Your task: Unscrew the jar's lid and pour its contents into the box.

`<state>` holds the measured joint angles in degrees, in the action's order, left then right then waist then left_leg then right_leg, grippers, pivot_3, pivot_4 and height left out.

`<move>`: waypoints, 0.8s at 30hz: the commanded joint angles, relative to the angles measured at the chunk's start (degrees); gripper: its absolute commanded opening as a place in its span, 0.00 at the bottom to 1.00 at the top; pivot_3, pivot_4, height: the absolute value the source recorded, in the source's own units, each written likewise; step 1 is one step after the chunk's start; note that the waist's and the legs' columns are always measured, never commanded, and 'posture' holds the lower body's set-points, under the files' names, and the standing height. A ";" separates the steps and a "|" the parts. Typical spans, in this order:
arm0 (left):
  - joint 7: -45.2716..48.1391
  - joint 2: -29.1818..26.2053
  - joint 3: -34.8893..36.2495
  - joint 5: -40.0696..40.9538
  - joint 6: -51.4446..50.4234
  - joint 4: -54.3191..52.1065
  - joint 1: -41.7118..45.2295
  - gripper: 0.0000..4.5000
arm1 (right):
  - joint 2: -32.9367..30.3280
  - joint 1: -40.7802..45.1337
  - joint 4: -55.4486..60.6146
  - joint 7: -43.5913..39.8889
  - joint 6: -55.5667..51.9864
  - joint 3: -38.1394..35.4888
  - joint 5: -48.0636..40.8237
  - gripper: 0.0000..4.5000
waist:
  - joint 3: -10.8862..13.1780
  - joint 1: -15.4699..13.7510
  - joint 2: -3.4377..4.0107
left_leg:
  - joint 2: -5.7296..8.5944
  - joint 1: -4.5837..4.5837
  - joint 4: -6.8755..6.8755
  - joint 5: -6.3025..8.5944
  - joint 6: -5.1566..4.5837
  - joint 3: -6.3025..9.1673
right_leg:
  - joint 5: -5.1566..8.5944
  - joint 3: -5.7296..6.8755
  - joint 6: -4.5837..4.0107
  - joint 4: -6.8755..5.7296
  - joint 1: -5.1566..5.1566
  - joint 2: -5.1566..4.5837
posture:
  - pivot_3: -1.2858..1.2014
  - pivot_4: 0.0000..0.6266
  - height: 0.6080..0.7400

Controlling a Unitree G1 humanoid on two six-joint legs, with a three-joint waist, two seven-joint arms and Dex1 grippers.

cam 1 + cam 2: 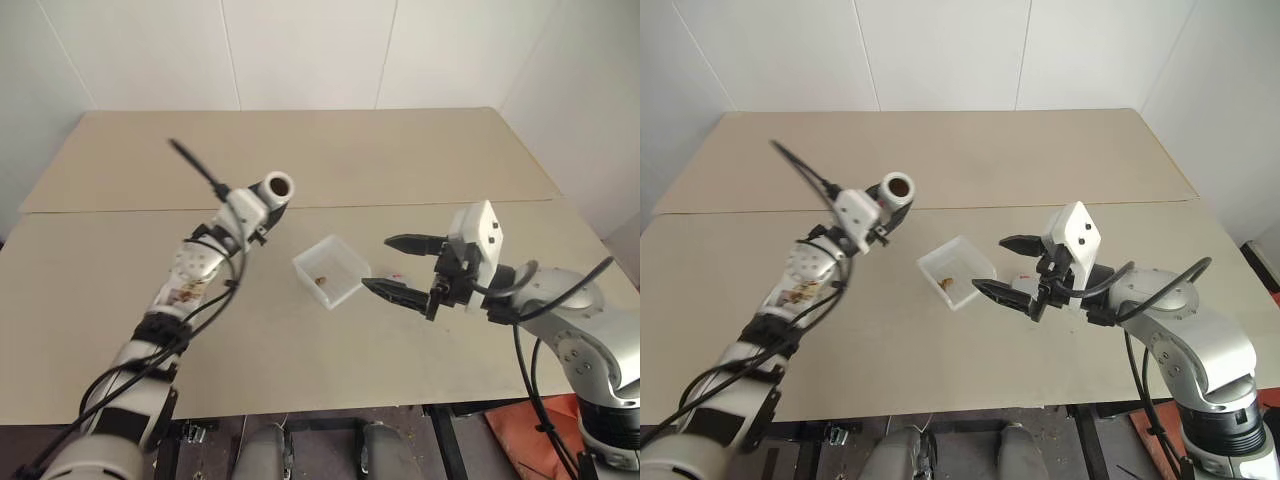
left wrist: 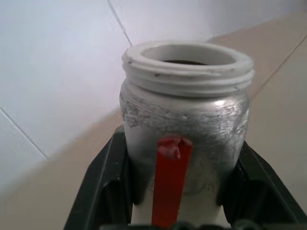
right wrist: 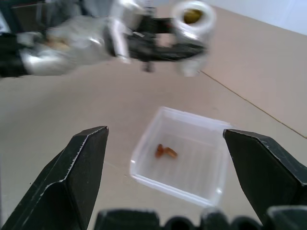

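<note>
My left gripper point(image 1: 258, 205) is shut on the jar point(image 1: 277, 187), a small silvery-white jar with a red mark point(image 2: 171, 182) on its side. It hangs tilted above the table, left of and behind the box. Its threaded mouth point(image 2: 188, 56) is uncovered, and something brownish shows inside point(image 3: 192, 15). The lid is partly hidden by my right gripper. The box point(image 1: 350, 252), a shallow translucent tray, sits at mid-table with a few brownish bits of the contents point(image 3: 165, 152) in it. Just right of the box, my right gripper point(image 1: 380, 264) stands open and empty, pointing at the box.
The beige table point(image 1: 330, 150) has a seam point(image 1: 420, 204) running across it behind the box. Its front edge is close to me and white walls stand behind it. A small reddish spot point(image 1: 397, 275) lies on the lid between the right gripper's fingers.
</note>
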<state>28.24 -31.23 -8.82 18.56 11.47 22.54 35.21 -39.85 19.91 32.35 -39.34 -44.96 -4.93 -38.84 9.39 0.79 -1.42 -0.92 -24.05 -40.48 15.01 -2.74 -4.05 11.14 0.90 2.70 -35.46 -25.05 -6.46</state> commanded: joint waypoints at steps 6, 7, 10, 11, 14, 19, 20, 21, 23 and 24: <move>0.95 1.59 9.58 12.42 -24.09 -20.29 -12.51 0.43 | 1.36 0.89 -0.14 2.50 0.54 -0.98 0.29 0.99 | 0.00 -0.77 0.01 | 0.01 0.46 0.00 0.15 -0.26 0.07 | 0.01 -0.02 0.01 -0.05 0.47 -0.01 | 0.52 0.24 1.00; 0.56 2.55 9.55 11.14 -23.40 -20.44 -13.55 0.43 | 1.33 1.03 -0.29 2.54 0.50 -0.96 0.25 0.99 | 0.00 -0.91 0.01 | 0.02 0.61 -0.01 0.16 -0.27 0.07 | 0.01 -0.01 0.01 0.07 0.63 -0.01 | 0.52 0.24 1.00; -0.07 5.24 9.60 7.18 -19.63 -19.08 -15.66 0.43 | 1.23 1.34 -0.35 2.65 0.31 -0.82 0.02 0.99 | -0.01 -1.13 0.01 | 0.06 0.86 0.00 0.17 -0.28 0.07 | -0.03 -0.01 -0.04 0.36 0.87 0.00 | 0.52 0.24 1.00; -0.31 5.93 9.57 5.83 -18.46 -18.38 -16.14 0.43 | 1.22 1.44 -0.31 2.68 0.18 -0.80 -0.12 0.99 | -0.01 -1.15 0.01 | 0.06 0.88 0.00 0.16 -0.27 0.07 | -0.05 -0.02 -0.06 0.35 0.86 0.02 | 0.52 0.24 1.00; 0.11 7.34 9.42 2.91 -15.78 -17.06 -17.79 0.59 | 1.15 1.67 -0.08 2.65 -0.26 -0.70 -0.56 1.00 | -0.01 -1.31 0.02 | 0.04 0.89 0.00 0.15 -0.24 0.07 | -0.07 -0.03 -0.10 0.32 0.84 0.04 | 0.52 0.24 1.00; 1.12 7.74 10.63 0.71 -12.98 -17.93 -21.34 0.93 | 0.83 1.82 0.30 2.12 -0.54 -0.75 -0.99 1.00 | -0.01 -1.27 0.02 | 0.04 0.88 0.01 0.15 -0.25 0.06 | -0.07 -0.06 -0.10 0.35 0.82 0.03 | 0.52 0.24 1.00; 1.36 7.60 10.84 0.48 -12.87 -18.62 -22.18 0.99 | 0.73 1.75 0.31 2.02 -0.54 -0.83 -1.04 1.00 | -0.01 -1.29 0.02 | 0.03 0.87 0.01 0.15 -0.25 0.06 | -0.07 -0.06 -0.10 0.34 0.81 0.03 | 0.52 0.24 1.00; 1.78 7.23 11.09 0.52 -13.21 -20.04 -23.38 0.99 | 0.51 1.55 0.26 1.82 -0.48 -0.99 -1.07 1.00 | -0.01 -1.29 0.02 | 0.03 0.87 0.01 0.16 -0.25 0.06 | -0.07 -0.05 -0.11 0.34 0.80 0.03 | 0.52 0.24 1.00; 3.98 5.29 12.29 1.50 -14.38 -23.80 -26.52 0.99 | -0.08 1.04 0.11 1.35 -0.35 -1.18 -0.93 1.00 | -0.01 -1.22 0.02 | -0.01 0.86 0.02 0.16 -0.26 0.06 | -0.07 -0.06 -0.10 0.35 0.80 0.02 | 0.52 0.24 1.00; 5.21 3.87 13.13 2.40 -15.46 -26.25 -28.39 0.99 | -0.66 0.57 -0.16 0.80 -0.17 -1.51 -0.84 1.00 | -0.01 -1.18 0.02 | -0.03 0.86 0.03 0.16 -0.26 0.06 | -0.07 -0.07 -0.11 0.35 0.78 0.02 | 0.52 0.24 1.00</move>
<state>31.56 -25.61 1.73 19.61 -3.84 1.33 7.81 -39.41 20.62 30.98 -37.74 -45.63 -4.87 -39.13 9.38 -0.39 -1.40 -0.97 -23.20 -40.44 15.18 -3.00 -3.99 11.08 0.83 2.60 -35.11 -24.28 -6.45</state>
